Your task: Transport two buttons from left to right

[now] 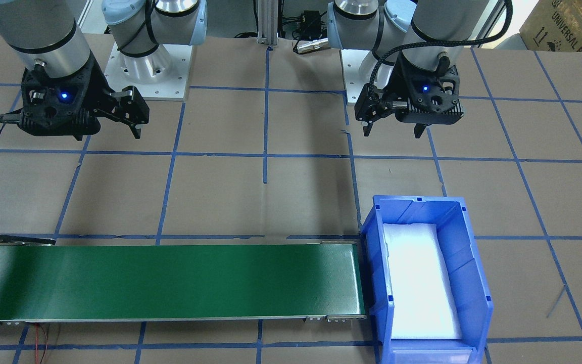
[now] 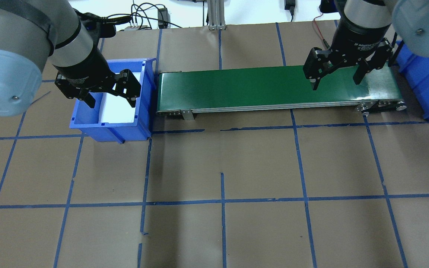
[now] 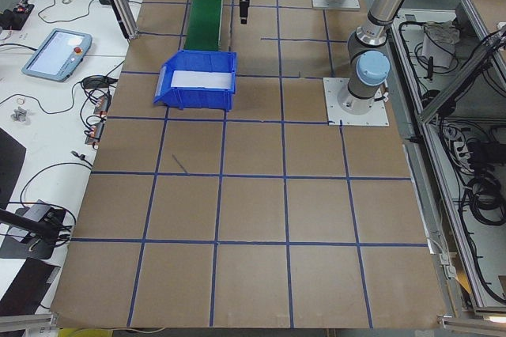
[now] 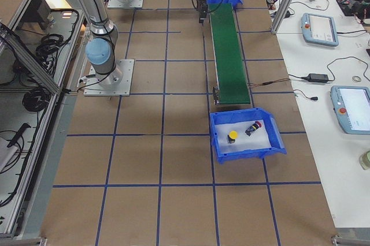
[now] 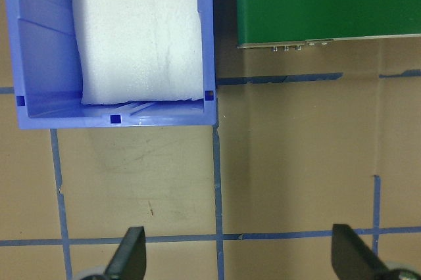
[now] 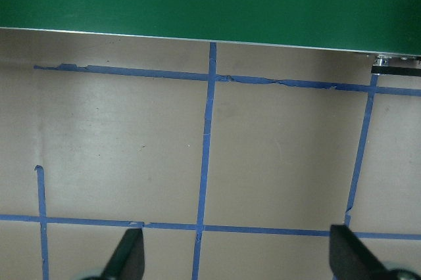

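Note:
Two buttons lie on white padding in the blue bin (image 4: 245,153) at the belt's right end: a yellow-capped button (image 4: 232,135) and a red button (image 4: 253,128). They show only in the exterior right view. My left gripper (image 2: 108,93) hangs open and empty above the table, at the robot-side rim of the left blue bin (image 2: 110,128). That bin holds only white foam (image 5: 138,30). My right gripper (image 2: 337,80) hangs open and empty beside the green conveyor belt (image 2: 266,87), near its right end. Both wrist views show spread fingers with bare table between them.
The conveyor belt (image 1: 170,280) runs between the two bins and carries nothing. The brown table surface (image 2: 222,167) is crossed by a grid of blue tape. The arm bases (image 1: 144,65) stand on white plates at the robot's side. Pendants and cables lie on the side benches (image 4: 321,29).

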`<action>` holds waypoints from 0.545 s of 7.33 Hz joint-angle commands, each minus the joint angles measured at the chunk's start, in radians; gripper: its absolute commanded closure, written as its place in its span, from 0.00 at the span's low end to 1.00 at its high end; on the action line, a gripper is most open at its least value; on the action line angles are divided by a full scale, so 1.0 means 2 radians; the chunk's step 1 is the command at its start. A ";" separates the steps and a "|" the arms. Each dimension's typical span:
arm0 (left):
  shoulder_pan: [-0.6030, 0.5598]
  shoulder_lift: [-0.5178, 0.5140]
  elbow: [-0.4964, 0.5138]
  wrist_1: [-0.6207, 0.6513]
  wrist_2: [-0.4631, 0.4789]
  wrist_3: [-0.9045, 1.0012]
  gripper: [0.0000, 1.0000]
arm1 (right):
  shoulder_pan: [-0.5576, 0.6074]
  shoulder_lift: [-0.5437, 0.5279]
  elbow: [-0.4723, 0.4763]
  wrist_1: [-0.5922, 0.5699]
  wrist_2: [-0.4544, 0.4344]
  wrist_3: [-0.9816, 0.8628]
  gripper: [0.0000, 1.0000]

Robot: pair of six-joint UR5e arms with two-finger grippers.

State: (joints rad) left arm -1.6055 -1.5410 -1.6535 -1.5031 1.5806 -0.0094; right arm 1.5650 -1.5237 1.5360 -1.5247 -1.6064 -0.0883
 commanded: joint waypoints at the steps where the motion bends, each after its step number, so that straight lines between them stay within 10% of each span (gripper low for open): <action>1: 0.000 0.000 0.001 0.001 -0.003 -0.001 0.00 | 0.001 -0.001 0.002 -0.001 0.000 0.001 0.00; 4: 0.000 0.000 0.001 0.000 0.000 0.001 0.00 | 0.001 -0.001 -0.003 -0.003 0.000 0.001 0.00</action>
State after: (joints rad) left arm -1.6061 -1.5401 -1.6524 -1.5031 1.5793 -0.0092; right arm 1.5677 -1.5260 1.5334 -1.5297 -1.6065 -0.0859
